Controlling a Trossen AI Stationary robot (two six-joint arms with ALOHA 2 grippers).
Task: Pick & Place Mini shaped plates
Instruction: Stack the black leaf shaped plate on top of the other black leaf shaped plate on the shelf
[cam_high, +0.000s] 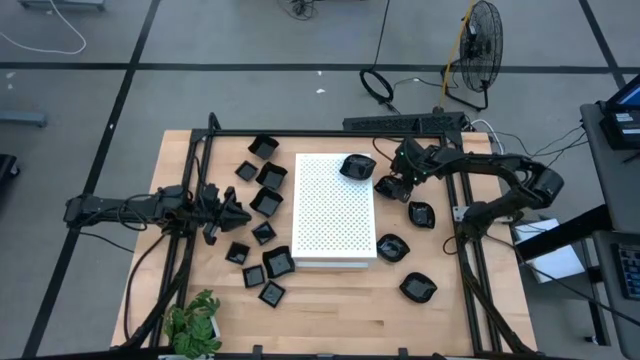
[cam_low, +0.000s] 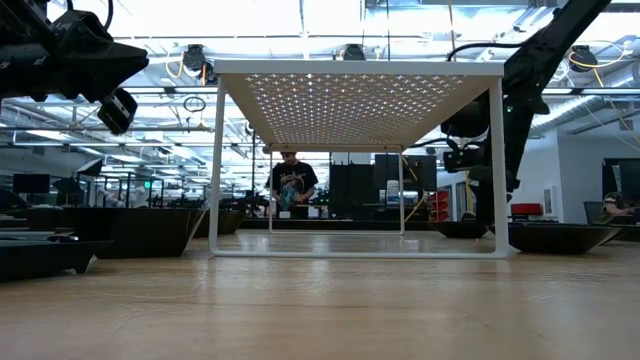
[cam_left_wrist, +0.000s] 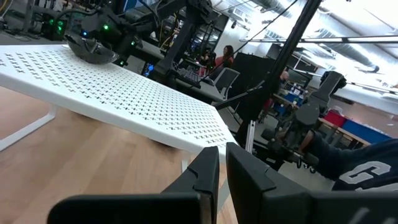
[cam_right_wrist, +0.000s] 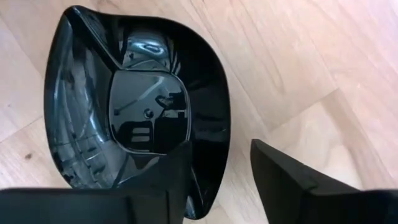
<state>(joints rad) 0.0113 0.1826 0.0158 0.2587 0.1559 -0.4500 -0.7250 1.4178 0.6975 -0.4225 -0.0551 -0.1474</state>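
**Right gripper lines up on a rounded dish beside the board**

Already one rounded dish (cam_high: 357, 166) sits on the far right corner of the white perforated board (cam_high: 333, 210), which stands on thin legs in the middle of the tabletop (cam_high: 330, 310). More small black dishes lie on the wood on both sides of it: square ones (cam_high: 268, 203) clustered to the left, rounded ones (cam_high: 417, 288) spread along the right.

The right gripper (cam_right_wrist: 221, 171) hovers low over another rounded dish (cam_right_wrist: 134, 109) resting on the tabletop just beside the board's far right corner. Its fingers stand a moderate way apart and hold nothing; one finger (cam_right_wrist: 177, 177) overlaps the dish's near rim while the other is over bare wood, so the rim lies roughly between them. This looks like the reach-and-grasp step for the next dish.

The left gripper (cam_high: 232, 212) waits over the square dishes to the left of the board, its fingers nearly together with only a narrow gap and nothing in them.

Next, the right gripper probably needs to drop until the rim sits squarely between its fingers, close, lift clear of the board's edge and carry the dish over the perforated top. The glossy, sloped rim may slip if pinched too shallowly.
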